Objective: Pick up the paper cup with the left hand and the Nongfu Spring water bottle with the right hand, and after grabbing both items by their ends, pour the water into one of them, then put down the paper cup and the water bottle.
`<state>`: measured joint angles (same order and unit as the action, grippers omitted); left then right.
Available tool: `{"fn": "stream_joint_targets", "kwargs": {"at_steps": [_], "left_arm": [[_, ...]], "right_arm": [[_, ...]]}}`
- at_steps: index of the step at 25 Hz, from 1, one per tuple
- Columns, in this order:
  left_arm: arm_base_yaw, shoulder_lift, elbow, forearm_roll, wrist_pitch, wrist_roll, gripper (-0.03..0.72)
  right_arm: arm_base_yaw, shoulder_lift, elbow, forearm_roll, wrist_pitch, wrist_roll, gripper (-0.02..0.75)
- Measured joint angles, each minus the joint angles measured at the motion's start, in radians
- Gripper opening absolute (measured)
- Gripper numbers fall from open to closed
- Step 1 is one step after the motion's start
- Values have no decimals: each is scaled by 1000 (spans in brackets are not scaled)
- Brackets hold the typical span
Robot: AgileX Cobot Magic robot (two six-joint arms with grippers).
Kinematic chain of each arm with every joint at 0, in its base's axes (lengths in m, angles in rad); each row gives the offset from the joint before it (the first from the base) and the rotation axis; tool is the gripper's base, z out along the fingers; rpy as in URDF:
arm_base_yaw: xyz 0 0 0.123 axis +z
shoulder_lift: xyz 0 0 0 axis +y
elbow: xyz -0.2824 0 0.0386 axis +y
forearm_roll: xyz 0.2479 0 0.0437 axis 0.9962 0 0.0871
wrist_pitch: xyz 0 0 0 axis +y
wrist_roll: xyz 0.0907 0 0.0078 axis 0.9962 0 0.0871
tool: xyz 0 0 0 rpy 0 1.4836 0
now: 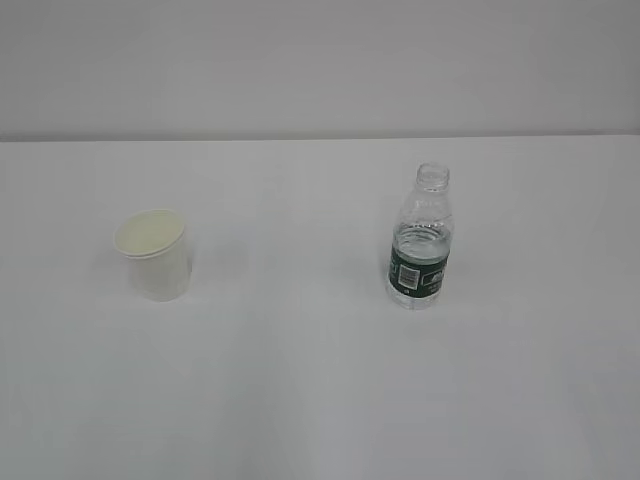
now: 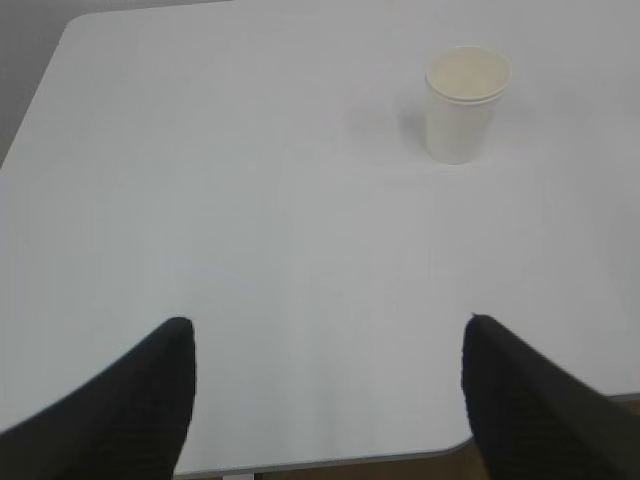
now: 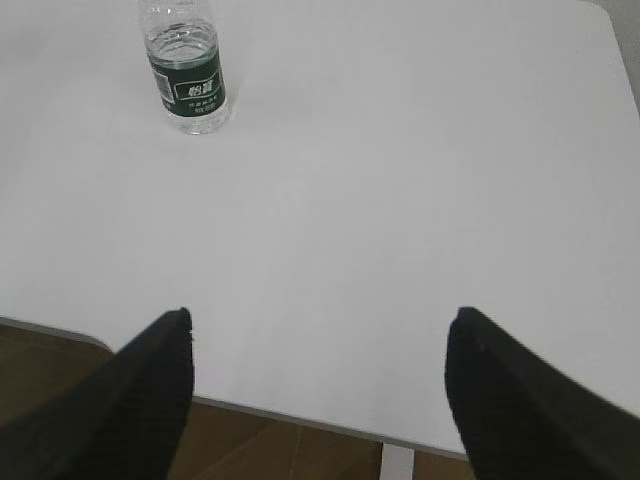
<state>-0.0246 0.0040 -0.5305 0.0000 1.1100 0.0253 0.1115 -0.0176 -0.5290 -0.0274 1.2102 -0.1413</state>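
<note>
Exterior view: looks down at a slant across white table (image 1: 320, 400) toward the back wall; mid-range.
Left wrist view: from over near table edge, angled down & fwd between spread fingers (image 2: 130, 400); paper cup (image 2: 465, 100) far, upper right.
Right wrist view: same setup, over near edge; bottle (image 3: 185, 70) far, upper left.
Shared: exterior w/ left = cup (image 1: 155, 255); exterior w/ right = bottle (image 1: 420, 245).

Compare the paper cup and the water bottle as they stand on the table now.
The paper cup is opaque white and tapered; the water bottle is clear, ribbed, with a dark green label. The cup is shorter than the bottle. The cup looks empty; the bottle holds water. Both stand upright, open-topped and untouched on the table.
</note>
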Motion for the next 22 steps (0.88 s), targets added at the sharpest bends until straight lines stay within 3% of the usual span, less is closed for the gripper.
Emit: {"fn": "stream_joint_targets", "kwargs": {"at_steps": [22], "left_arm": [[0, 0, 0, 0, 0, 0, 566]], "right_arm": [[0, 0, 0, 0, 0, 0, 587]]}}
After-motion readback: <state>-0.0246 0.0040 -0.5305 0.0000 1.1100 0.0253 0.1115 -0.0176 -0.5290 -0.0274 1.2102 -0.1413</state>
